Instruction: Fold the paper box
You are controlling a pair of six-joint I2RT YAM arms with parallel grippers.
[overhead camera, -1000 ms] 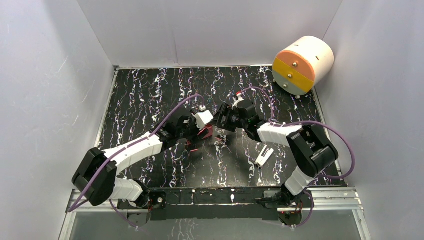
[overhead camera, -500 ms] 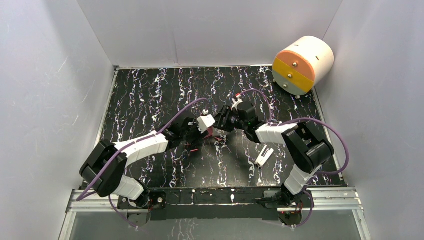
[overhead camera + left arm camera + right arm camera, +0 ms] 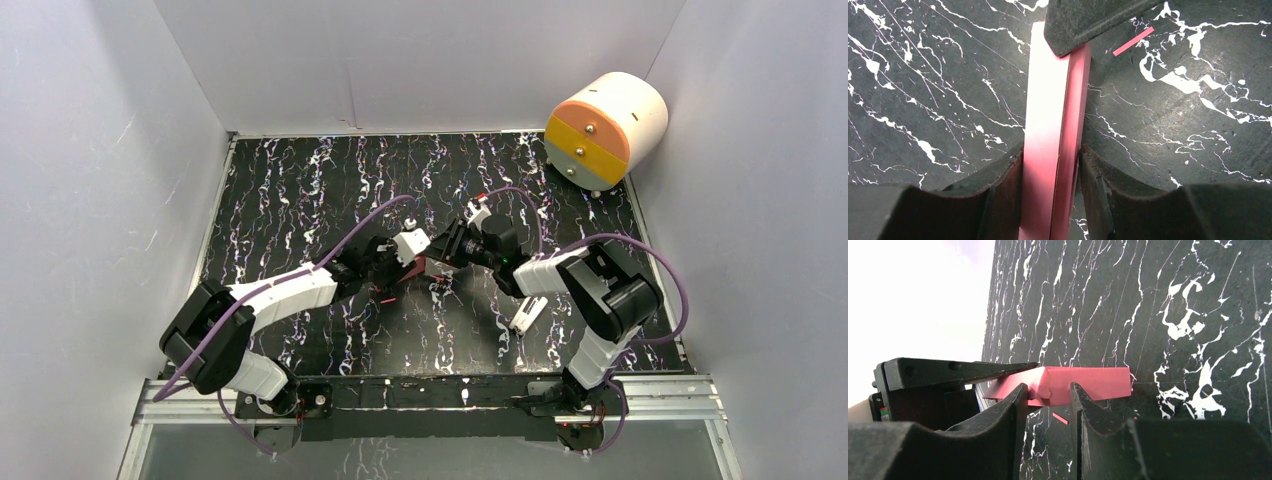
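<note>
Because my two wrists crowd together over the middle of the bench (image 3: 300, 190), the overhead view gives only a sliver of red between them. The paper box (image 3: 1053, 125) shows properly only from the wrist cameras. Even there its near end runs out of the bottom of my left wrist's view, and its far end is covered by a dark finger (image 3: 1083, 20) of my right arm. How much of it is folded underneath, I cannot make out.

It is thin pink-red card. From the left wrist it appears edge-on as a narrow strip, paler and glossy on one face and darker on the other. From the right wrist it is a low, flat shape with a sharp crease across it, lying close above the bench. A small loose pink scrap (image 3: 1133, 41) lies on the bench just beside it.

My left jaws pinch the paper box, one finger (image 3: 998, 195) pressed to each side. My right jaws stand a narrow gap apart with the creased edge showing between their tips; whether they grip it I cannot tell.

Both arms reach inward, nearly tip to tip, the left stretched long and low, the right bent sharply at its elbow.
</note>
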